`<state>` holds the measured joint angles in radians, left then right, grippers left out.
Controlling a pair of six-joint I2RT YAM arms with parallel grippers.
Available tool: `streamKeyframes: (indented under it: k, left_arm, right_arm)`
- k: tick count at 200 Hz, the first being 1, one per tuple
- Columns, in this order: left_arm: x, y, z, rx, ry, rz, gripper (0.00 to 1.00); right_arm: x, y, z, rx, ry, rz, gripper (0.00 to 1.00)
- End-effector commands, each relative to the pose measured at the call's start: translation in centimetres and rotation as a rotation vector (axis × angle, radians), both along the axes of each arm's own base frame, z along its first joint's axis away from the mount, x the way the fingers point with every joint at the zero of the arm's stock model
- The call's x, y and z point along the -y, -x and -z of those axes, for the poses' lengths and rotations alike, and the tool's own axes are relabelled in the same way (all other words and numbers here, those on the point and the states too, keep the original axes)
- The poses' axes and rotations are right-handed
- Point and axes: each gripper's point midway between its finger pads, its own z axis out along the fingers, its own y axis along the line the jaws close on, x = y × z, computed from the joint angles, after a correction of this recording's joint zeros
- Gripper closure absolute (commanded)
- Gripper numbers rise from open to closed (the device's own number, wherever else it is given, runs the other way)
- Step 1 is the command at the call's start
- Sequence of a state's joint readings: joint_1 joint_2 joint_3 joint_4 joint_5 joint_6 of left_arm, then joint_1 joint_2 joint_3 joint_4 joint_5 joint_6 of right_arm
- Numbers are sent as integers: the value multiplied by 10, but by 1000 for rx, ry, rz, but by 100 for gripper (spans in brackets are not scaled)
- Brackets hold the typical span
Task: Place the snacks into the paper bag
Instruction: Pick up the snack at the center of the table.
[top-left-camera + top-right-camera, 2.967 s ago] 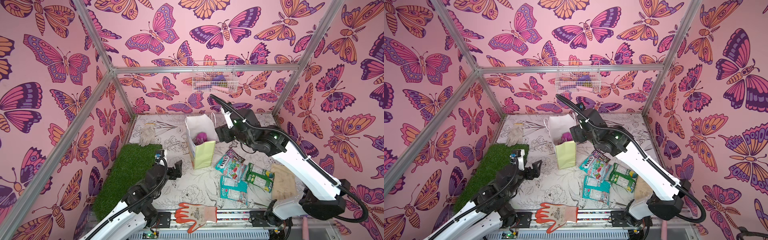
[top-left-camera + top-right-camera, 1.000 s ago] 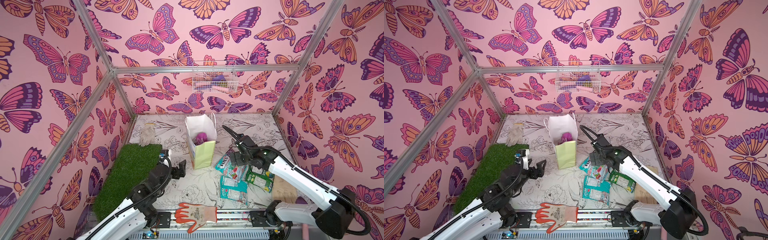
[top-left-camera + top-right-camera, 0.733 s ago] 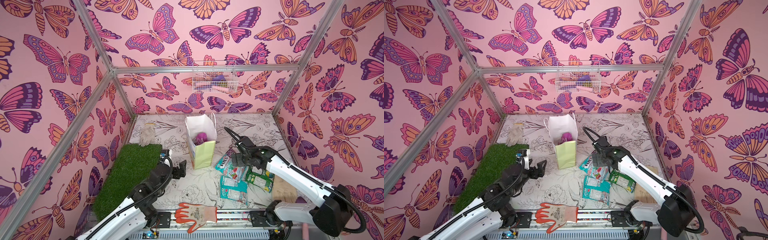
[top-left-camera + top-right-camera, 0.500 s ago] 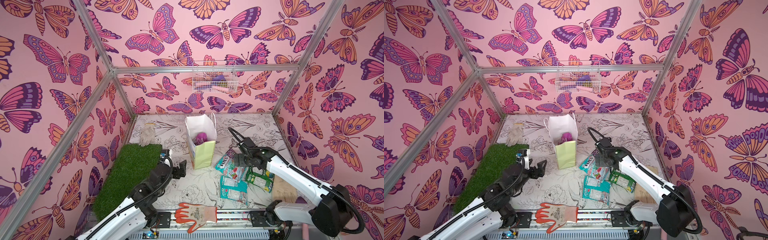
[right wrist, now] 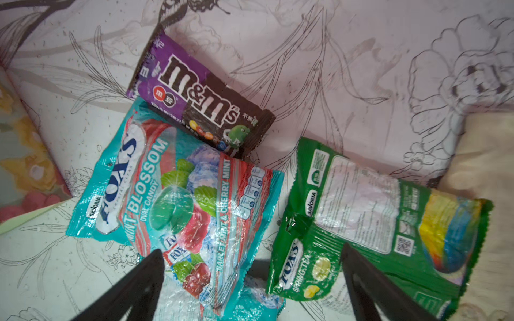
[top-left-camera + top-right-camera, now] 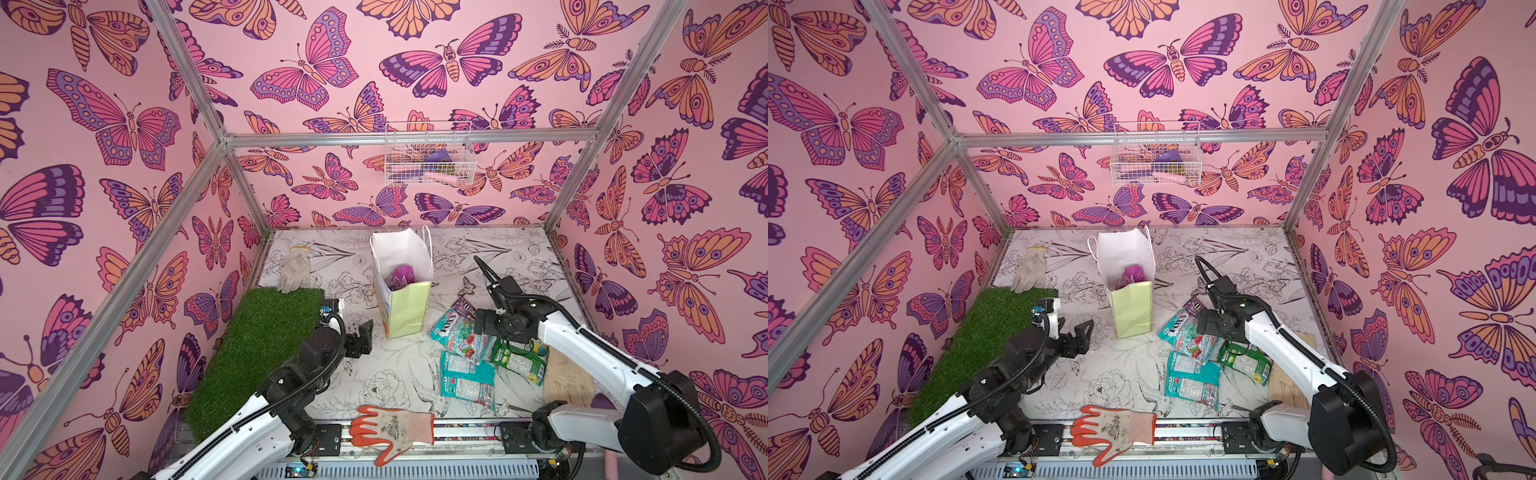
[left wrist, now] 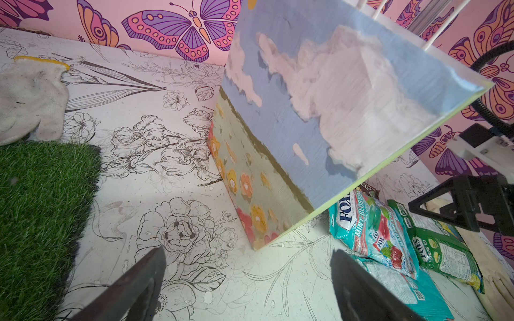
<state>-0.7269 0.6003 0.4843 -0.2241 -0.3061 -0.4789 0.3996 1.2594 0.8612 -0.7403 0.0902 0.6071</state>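
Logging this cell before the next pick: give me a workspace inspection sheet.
Surface: floral-print table, grass mat on it.
Job's things: paper bag upright, magenta packet inside; M&M's packet, teal packet, second teal packet and green packet lie beside it.
Clutter: orange-and-white glove at the front rail; pale glove behind the mat; pale cloth by the right arm.
Grippers: left gripper open, empty; right gripper open above the loose packets.
Cables: black cable loops over the right arm.
Surroundings: butterfly walls; wire basket on the back wall.
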Motion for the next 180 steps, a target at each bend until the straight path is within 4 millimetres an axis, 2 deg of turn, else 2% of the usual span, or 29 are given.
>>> streamKeyframes:
  k: [1,31,97,180]
  left_arm:
    - [2,2,2,7,7,15,6]
    - [2,2,3,7,11,14,6]
    - [2,3,3,6,15,15,6]
    - [2,3,5,0,14,11,6]
  right_arm:
    - [-10,0,-2,8,-103,15,1]
    - [-7,0,1,6,-134,46,1]
    - [1,1,12,-26,-194,118,12]
    - [-9,0,21,-31,-320,132,13]
